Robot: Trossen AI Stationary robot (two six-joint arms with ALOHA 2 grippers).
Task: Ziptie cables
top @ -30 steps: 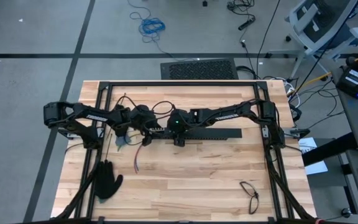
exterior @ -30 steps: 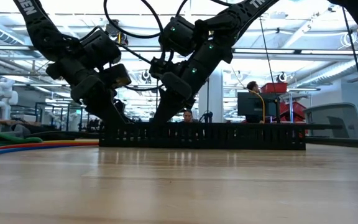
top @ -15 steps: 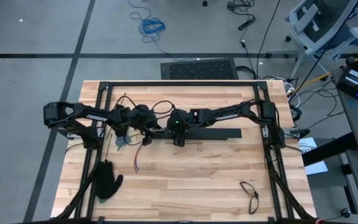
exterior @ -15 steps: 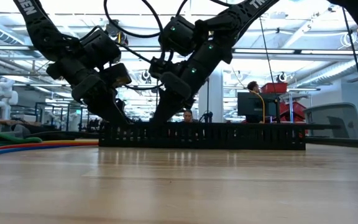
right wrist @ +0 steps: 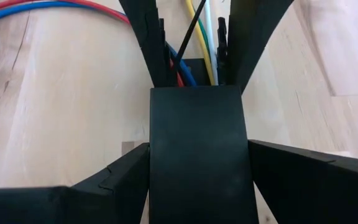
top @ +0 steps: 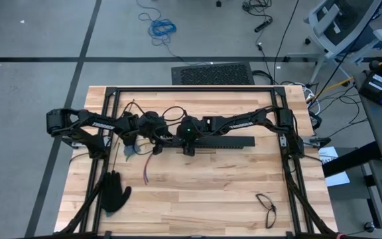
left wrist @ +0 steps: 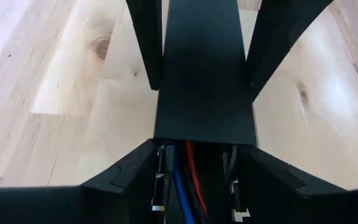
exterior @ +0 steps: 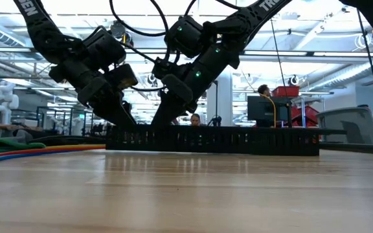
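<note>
Where the high view looks straight down on the wooden table (top: 204, 192), both arms meet over the left end of a long black slotted bar (top: 227, 142) lying across the table's middle: the left gripper (top: 159, 141) and the right gripper (top: 188, 147) sit close together on it, while loose ends of the cables (top: 146, 171) trail toward the near edge beside a black glove (top: 115, 192), and a pair of glasses (top: 266, 206) lies near the right corner. In the low view, the two grippers (exterior: 123, 116) (exterior: 167, 115) descend to the bar (exterior: 238, 140), and red, blue and yellow-green cables (exterior: 24, 152) lie on the table at the left. In the left wrist view, the left gripper (left wrist: 204, 171) stands partly open with its fingers (left wrist: 132, 174) astride the covered bar (left wrist: 204, 81), and red and blue cables (left wrist: 182, 180) run in the channel between them; a grip cannot be confirmed. In the right wrist view, the right gripper (right wrist: 197, 149) likewise straddles the bar (right wrist: 197, 162), its jaws fairly wide against the sides, with the cables (right wrist: 194, 50) and a thin dark ziptie (right wrist: 190, 31) emerging from the channel ahead.
</note>
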